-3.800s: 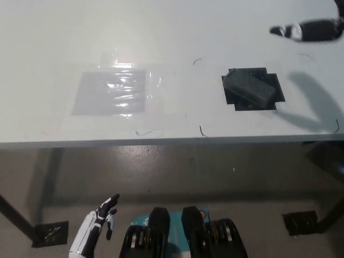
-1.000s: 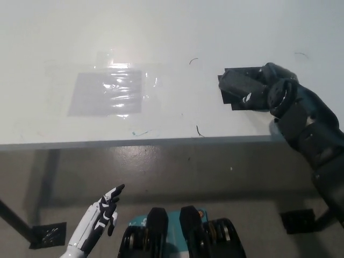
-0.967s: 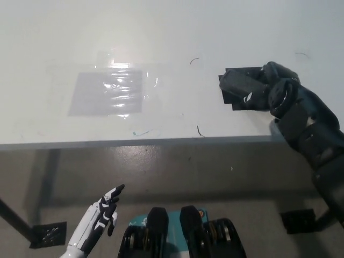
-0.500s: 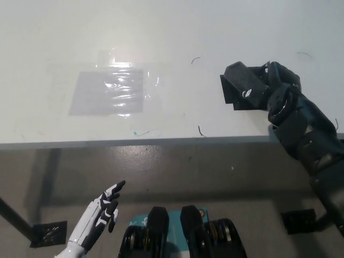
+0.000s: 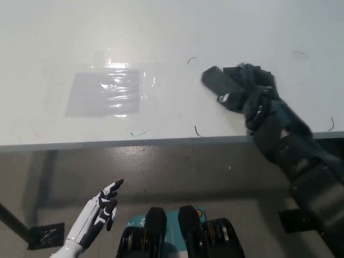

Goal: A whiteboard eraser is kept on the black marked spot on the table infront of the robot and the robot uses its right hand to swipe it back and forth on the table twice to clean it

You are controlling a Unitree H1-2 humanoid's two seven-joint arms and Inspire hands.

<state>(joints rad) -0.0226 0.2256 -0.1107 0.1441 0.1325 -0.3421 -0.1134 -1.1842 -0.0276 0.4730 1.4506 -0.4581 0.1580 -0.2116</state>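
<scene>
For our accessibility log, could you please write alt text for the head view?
The black right hand grips a dark whiteboard eraser on the white table, beside a taped clear sheet. The white left hand hangs open below the table edge.

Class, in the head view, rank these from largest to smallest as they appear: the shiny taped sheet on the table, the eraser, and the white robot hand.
1. Taped sheet: plainly largest.
2. and 3. Left robot hand, then eraser: the hand looks larger. The right robot hand covers part of the eraser, and the left one hangs nearer the camera.

Eraser [image 5: 219, 81] on table [image 5: 172, 32], in right hand [image 5: 244, 88]; taped sheet [image 5: 103, 93] well left.
</scene>
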